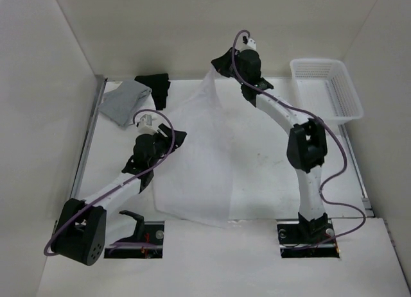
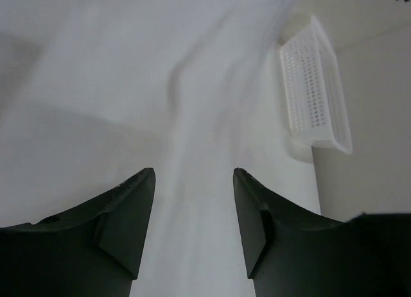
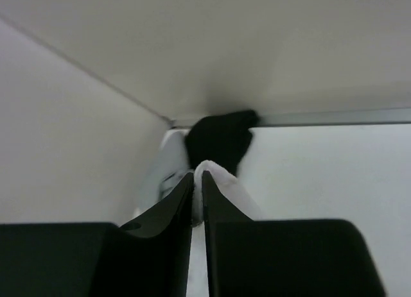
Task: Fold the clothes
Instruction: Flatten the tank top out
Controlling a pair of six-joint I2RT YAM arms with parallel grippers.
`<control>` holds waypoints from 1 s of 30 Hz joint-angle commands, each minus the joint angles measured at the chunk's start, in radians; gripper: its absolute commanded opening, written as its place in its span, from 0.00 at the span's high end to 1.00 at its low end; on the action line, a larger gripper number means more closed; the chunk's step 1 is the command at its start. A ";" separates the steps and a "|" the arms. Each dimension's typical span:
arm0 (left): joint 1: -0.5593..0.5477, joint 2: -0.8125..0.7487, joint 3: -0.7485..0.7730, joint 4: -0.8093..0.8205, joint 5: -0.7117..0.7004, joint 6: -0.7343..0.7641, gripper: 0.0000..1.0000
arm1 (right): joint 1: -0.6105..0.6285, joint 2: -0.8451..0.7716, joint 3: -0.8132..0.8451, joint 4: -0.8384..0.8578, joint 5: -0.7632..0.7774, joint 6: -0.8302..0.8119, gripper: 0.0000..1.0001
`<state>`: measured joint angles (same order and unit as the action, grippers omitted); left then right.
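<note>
Pinching the white top [image 3: 215, 174], the right gripper [image 3: 198, 177] shows its nearly closed jaws only in its wrist view; overhead, the top drapes down to the table [image 1: 276, 181] beside the half-open, empty left gripper [image 2: 194, 176].

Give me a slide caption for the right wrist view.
Right fingers pinch a fold of the white top, with a black garment lying just beyond.
</note>
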<state>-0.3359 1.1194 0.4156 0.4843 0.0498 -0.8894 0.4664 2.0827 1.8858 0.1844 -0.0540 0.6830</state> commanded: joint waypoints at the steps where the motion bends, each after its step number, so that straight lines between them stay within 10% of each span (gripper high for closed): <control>1: 0.007 0.006 -0.012 0.001 -0.001 0.036 0.50 | -0.116 0.055 0.232 0.063 0.060 0.042 0.80; 5: -0.004 -0.032 -0.008 -0.076 -0.068 0.072 0.50 | -0.212 0.096 0.299 -0.012 0.045 0.070 0.56; 9: -0.024 -0.081 -0.021 -0.174 -0.198 0.124 0.51 | -0.225 -0.118 -0.035 -0.040 -0.018 0.062 0.47; 14: -0.005 -0.107 -0.052 -0.207 -0.288 0.115 0.60 | -0.072 -0.341 -0.564 0.079 -0.013 0.075 0.89; 17: 0.002 -0.119 -0.049 -0.217 -0.286 0.106 0.76 | 0.042 -0.375 -0.716 0.021 -0.012 0.066 0.96; 23: 0.039 -0.147 -0.038 -0.279 -0.297 0.122 0.77 | 0.243 -0.545 -1.077 -0.084 0.205 -0.002 0.53; 30: 0.194 -0.162 -0.081 -0.372 -0.361 0.121 0.58 | 0.363 -0.509 -1.142 -0.157 0.335 0.047 0.47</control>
<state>-0.2058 0.9894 0.3679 0.1516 -0.2497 -0.7799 0.7906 1.5642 0.7403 0.0147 0.1875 0.7074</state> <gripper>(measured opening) 0.387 0.522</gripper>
